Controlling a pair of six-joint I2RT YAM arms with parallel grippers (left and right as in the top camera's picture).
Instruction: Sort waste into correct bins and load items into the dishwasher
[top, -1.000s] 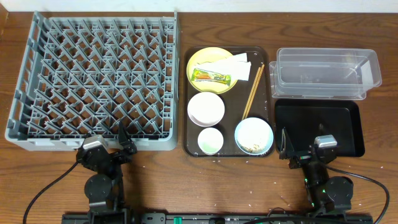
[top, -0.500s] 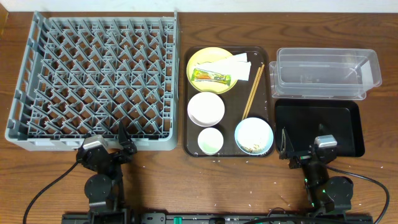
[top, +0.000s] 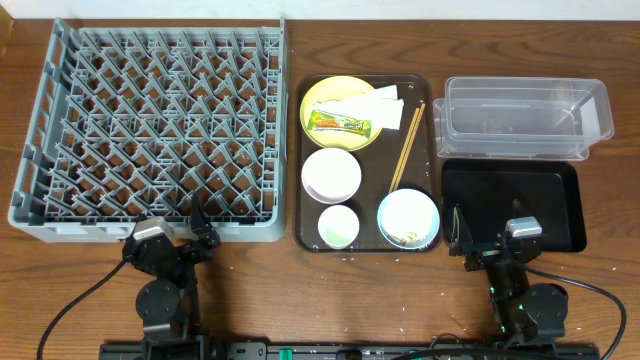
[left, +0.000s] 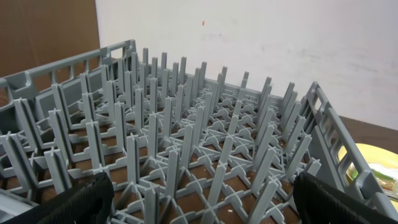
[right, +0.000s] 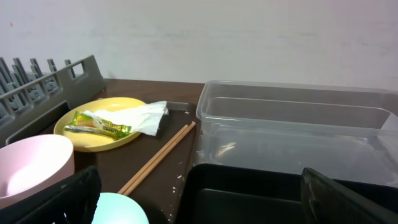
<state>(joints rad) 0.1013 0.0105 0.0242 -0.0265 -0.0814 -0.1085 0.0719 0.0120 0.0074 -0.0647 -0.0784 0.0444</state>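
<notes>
Here both arms sit at 6 o'clock, left gripper (top: 172, 240) and right gripper (top: 487, 240) each spread wide, empty. Risk: lifting the snack wrapper (top: 340, 123) off the yellow plate (top: 322, 97) may drag the touching napkin (top: 378, 100); tilting the light blue bowl (top: 408, 212) would spill its rice scraps (top: 405, 237). The brown tray (top: 420, 165), centre, also bears white bowl (top: 331, 175), cup (top: 338, 225), chopsticks (top: 406, 148). Rack (top: 150, 120) at 9 o'clock, clear tub (top: 520, 82) at 2, black tray (top: 510, 195) at 4 hold nothing.

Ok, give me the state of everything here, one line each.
Dish rack, empty.
Clear tub, empty.
Black tray, empty.
Yellow plate, holding wrapper and napkin.
White bowl, upright, empty.
Cup, upright.
Blue bowl, upright, food scraps inside.
Chopsticks, lying flat on brown tray.
Left tool, open.
Right tool, open.
</notes>
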